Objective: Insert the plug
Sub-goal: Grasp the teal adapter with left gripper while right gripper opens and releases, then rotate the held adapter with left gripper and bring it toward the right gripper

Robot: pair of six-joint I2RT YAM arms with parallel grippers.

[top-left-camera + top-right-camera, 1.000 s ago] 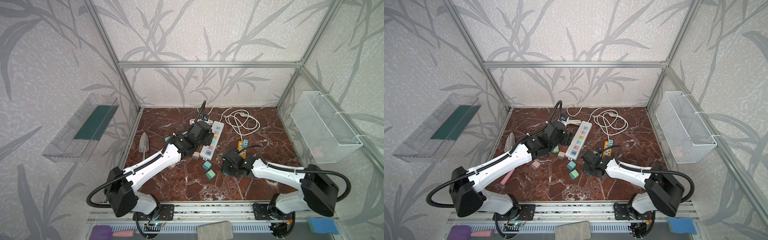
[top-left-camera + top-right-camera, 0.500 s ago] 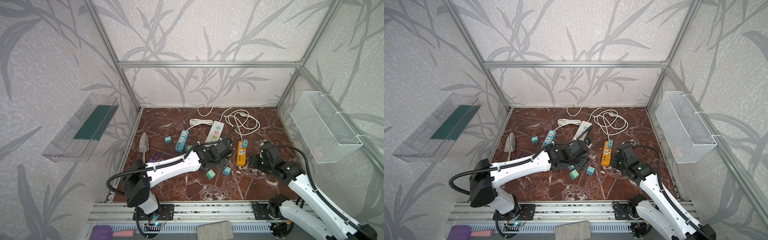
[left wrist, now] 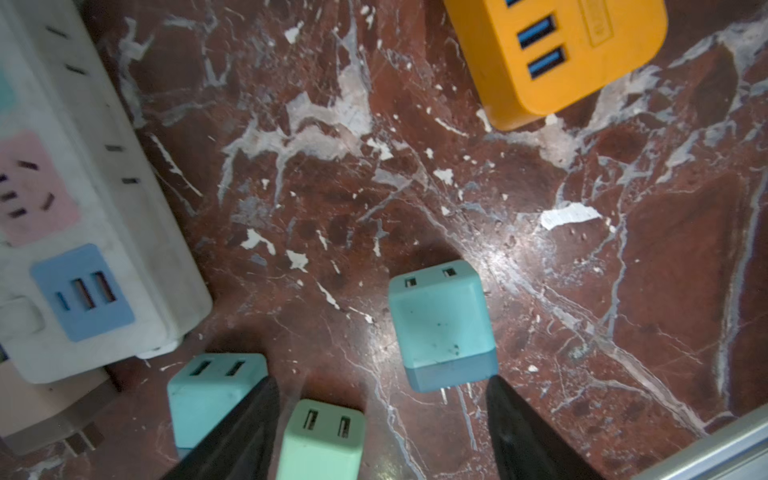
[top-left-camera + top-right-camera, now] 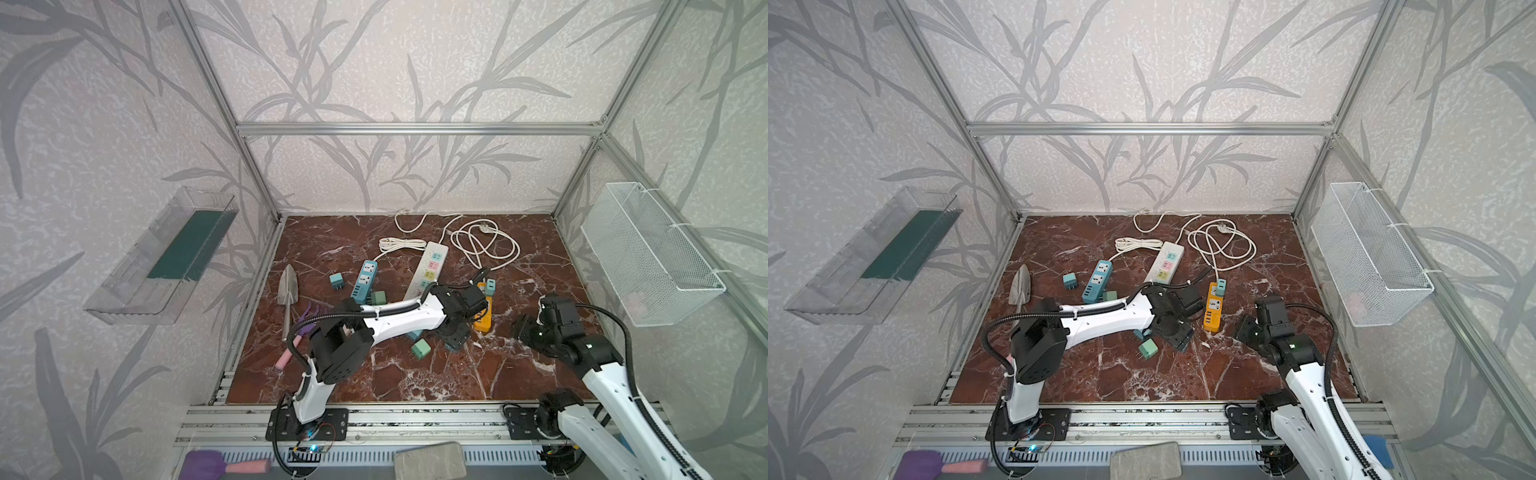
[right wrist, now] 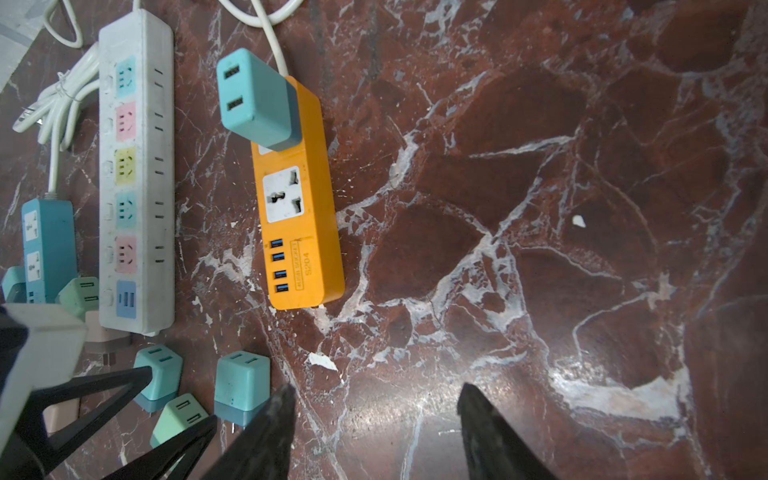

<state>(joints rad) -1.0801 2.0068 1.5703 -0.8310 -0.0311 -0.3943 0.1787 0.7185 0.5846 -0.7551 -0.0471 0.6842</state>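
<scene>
A red-brown marble bench (image 4: 540, 266) carries a long white power strip (image 4: 428, 270) toward 12 o'clock. A shorter orange power strip (image 4: 1212, 309) lies at 3 o'clock of centre, with a teal adapter (image 5: 257, 99) seated in its far end. The left end effector (image 3: 380, 388), fingers apart, hangs at the orange strip's 7 o'clock. The right end effector (image 5: 376, 390), also apart and empty, hovers at its 3 o'clock. A small loose teal cube plug (image 3: 442, 324) lies on its side just inside one left fingertip, untouched. It looks light, rigid and smooth, so the flat opposite sides suit gripping, sparing the thin prongs.

Plug (image 4: 1221, 286) in strip (image 4: 1212, 309); loose plugs (image 4: 1147, 348) to its left.
</scene>
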